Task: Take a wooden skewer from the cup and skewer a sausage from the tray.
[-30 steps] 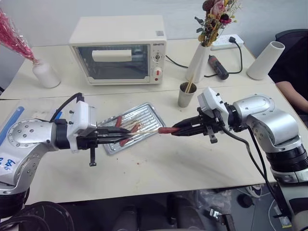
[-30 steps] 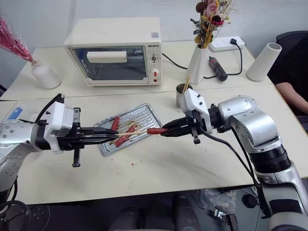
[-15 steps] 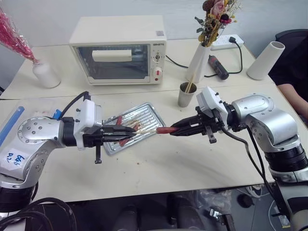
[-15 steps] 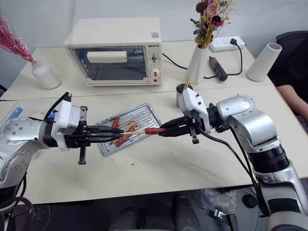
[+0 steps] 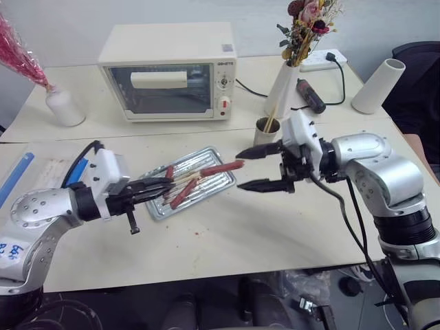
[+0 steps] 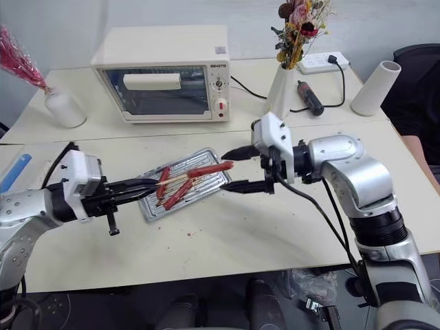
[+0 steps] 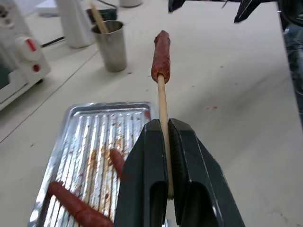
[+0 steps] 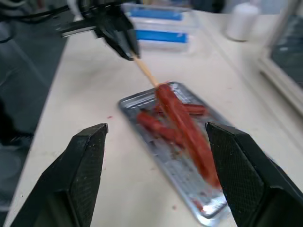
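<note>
My left gripper (image 5: 167, 184) is shut on the near end of a thin wooden skewer (image 7: 162, 99). A reddish-brown sausage (image 5: 221, 168) is stuck on the skewer's far end and hangs above the right end of the silver ribbed tray (image 5: 210, 159). Two more sausages (image 5: 180, 194) lie in the tray. My right gripper (image 5: 249, 170) stands open just right of the skewered sausage, one finger above and one below its tip, touching nothing. The grey metal cup (image 5: 267, 134) with several skewers in it stands behind the right gripper.
A cream toaster oven (image 5: 168, 69) stands at the back, with a white flower vase (image 5: 283, 86), a black tool (image 5: 311, 96) and a white cylinder (image 5: 375, 86) to its right. A clear box with blue clips (image 5: 17, 175) lies at the far left. A person's arm (image 5: 421, 137) shows at the right edge.
The right gripper has opened and let go of the sausage. The left gripper has drawn back to the left, and the skewer's far end with the sausage now tilts upward.
</note>
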